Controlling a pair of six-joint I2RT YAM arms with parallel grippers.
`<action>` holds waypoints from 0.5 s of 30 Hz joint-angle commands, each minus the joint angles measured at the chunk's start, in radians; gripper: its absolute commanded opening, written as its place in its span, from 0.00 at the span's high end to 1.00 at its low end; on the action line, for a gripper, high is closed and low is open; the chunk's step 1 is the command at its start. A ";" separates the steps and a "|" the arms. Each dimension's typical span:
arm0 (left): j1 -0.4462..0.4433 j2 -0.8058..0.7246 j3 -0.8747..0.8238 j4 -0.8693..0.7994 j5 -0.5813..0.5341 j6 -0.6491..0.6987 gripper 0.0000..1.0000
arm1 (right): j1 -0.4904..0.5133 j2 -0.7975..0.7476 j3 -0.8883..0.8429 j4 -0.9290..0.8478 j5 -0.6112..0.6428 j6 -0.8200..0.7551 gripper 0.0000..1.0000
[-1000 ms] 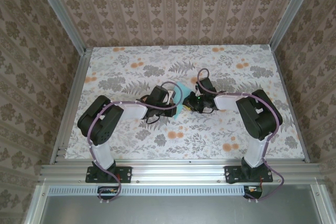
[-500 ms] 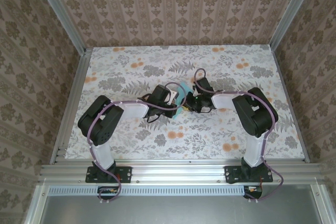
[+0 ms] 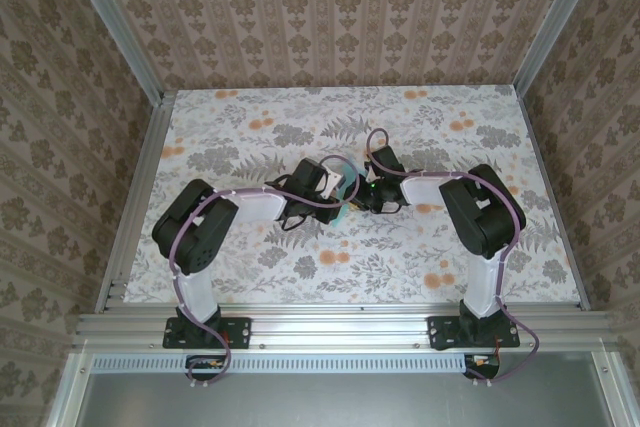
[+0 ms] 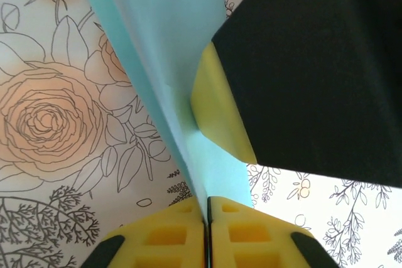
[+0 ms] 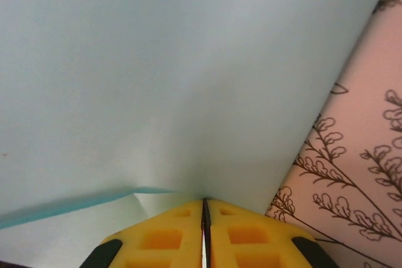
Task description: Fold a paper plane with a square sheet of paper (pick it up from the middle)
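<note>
A tabletop printed with grey leaves and orange flowers sits between walls of beige damask wallpaper. Aluminium posts mark the back corners. An aluminium rail edges the near side, with a grey panel beyond it. The light is even.

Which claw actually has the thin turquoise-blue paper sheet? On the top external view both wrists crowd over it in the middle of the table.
Observer: The left wrist view shows the left claw shut, pinching the turquoise-blue paper sheet in the seam between its tips.
Operator: And the right one?
Observer: The right claw is shut on the sheet too. The paper fans out from its closed tips.
Operator: How close are the two grips?
Observer: Close. From the left wrist, a yellow fingertip of the right claw lies against the paper just past the left claw's tips.
</note>
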 commanded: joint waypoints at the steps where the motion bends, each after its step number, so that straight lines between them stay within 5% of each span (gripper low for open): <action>1: 0.019 -0.006 -0.009 0.023 0.019 -0.094 0.84 | 0.004 0.026 -0.025 -0.018 0.057 0.006 0.90; 9: 0.030 -0.053 -0.118 0.148 0.089 -0.351 0.80 | 0.017 0.024 -0.062 0.035 0.102 0.109 0.91; 15: 0.030 -0.073 -0.157 0.180 0.081 -0.425 0.82 | 0.016 0.024 -0.065 0.024 0.119 0.125 0.91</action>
